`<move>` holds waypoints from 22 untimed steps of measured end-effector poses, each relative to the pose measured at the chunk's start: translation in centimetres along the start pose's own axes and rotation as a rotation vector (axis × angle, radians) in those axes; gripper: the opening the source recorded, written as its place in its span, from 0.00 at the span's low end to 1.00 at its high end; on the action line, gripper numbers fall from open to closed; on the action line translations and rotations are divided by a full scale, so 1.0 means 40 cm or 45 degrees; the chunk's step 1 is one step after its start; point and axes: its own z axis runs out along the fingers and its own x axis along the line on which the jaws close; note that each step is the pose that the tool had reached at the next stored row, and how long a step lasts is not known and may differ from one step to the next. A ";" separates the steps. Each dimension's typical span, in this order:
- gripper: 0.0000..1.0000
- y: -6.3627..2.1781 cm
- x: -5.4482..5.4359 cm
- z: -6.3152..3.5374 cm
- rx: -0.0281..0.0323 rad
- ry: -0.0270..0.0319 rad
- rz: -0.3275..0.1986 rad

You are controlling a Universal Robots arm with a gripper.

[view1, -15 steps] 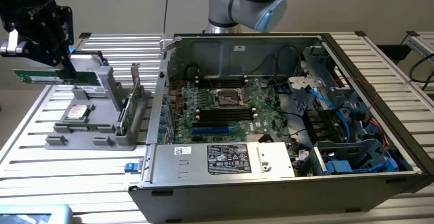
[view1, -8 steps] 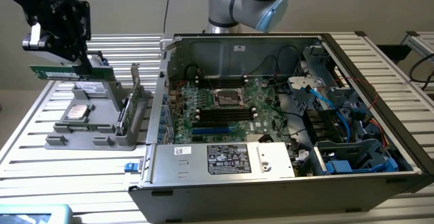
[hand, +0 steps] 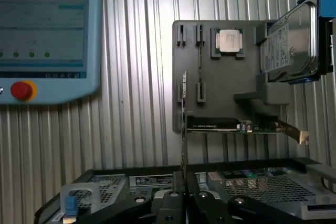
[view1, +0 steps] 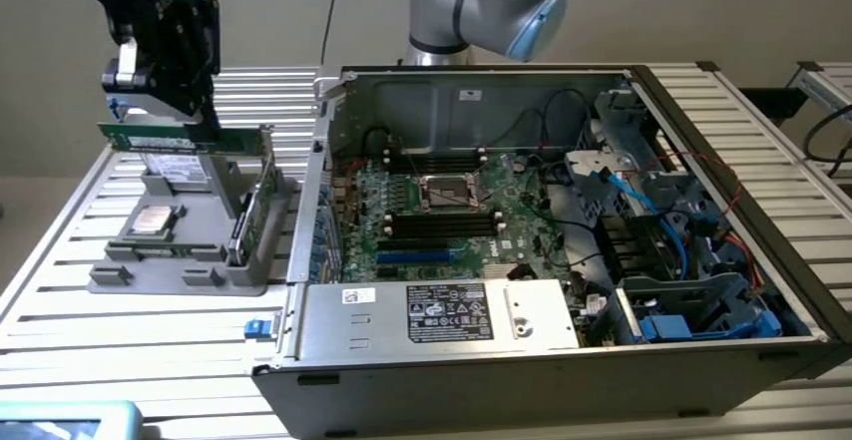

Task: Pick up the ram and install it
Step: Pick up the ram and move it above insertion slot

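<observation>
looking from the near edge of the exterior view, we meet one blue pendant (view1: 60,422) at the corner of the slatted table (view1: 160,340). next comes one open computer case (view1: 440,370) with one green motherboard (view1: 500,250) on its floor, dark slots (view1: 440,225) lying on both sides of the central socket (view1: 450,191). beside the case, on the exterior view's left, stands one grey holder (view1: 174,260). on it we count one processor (view1: 150,220), one hard drive (view1: 171,171), one ram and one expansion card (view1: 250,211). over the holder's far part hangs the one gripper (view1: 171,113), its fingers clamped on the upper edge of a second ram (view1: 180,141). we see the ram held level in the air, well apart from the motherboard. it is a thin, narrow green stick with a pale label on its face. from the wrist it shows edge-on, a slim line rising from between the fingers. farthest back stands the one arm (view1: 486,6), silver and blue.
</observation>
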 end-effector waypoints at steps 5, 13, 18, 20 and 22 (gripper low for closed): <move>0.13 -0.052 -0.004 -0.002 -0.0090 0.0007 0.000; 0.13 -0.137 -0.011 -0.005 -0.0214 0.0019 -0.007; 0.13 -0.187 -0.015 -0.006 -0.0357 0.0032 -0.012; 0.13 -0.207 -0.016 -0.007 -0.0413 0.0037 -0.014; 0.13 -0.227 -0.018 -0.007 -0.0472 0.0042 -0.016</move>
